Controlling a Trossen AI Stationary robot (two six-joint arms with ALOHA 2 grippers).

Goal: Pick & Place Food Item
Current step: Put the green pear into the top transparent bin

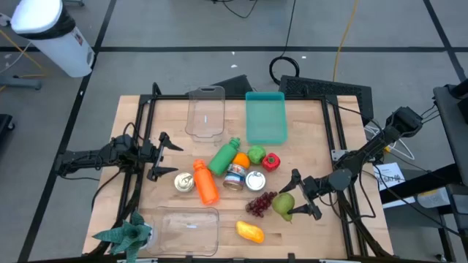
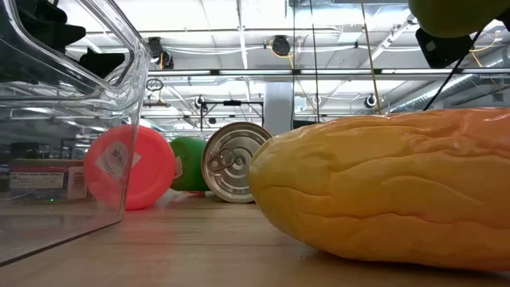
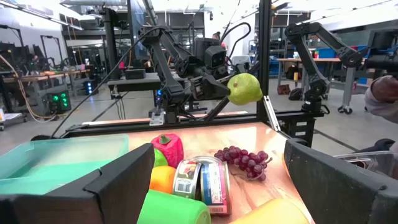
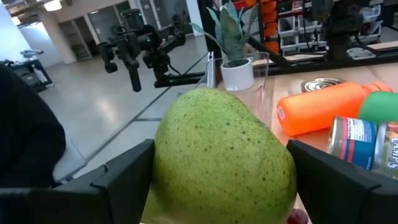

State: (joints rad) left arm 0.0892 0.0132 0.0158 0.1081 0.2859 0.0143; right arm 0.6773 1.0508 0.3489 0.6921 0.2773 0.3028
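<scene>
A speckled green pear (image 4: 224, 155) sits between the fingers of my right gripper (image 1: 298, 196), which is shut on it at the table's near right. The pear (image 3: 244, 89) shows in the air above the tabletop in the left wrist view, and at the low view's top right (image 2: 454, 16). Purple grapes (image 1: 261, 203) lie just left of it on the table. My left gripper (image 1: 172, 155) waits open at the table's left side, holding nothing. My right gripper pinches the pear between its two fingers (image 4: 124, 177), one on each opposite flank of the fruit (image 4: 165, 168). The fingers reach in level from the table's right side. The pear is lifted clear of the table.
Mid-table lie an orange bottle (image 1: 205, 182), a green bottle (image 1: 224, 155), cans (image 1: 235, 176), a red pepper (image 1: 271, 161) and a yellow fruit (image 1: 250, 231). A teal tray (image 1: 265, 117) and a clear container (image 1: 205, 111) stand at the back; another clear container (image 1: 189, 228) and a plant (image 1: 124, 235) sit near front.
</scene>
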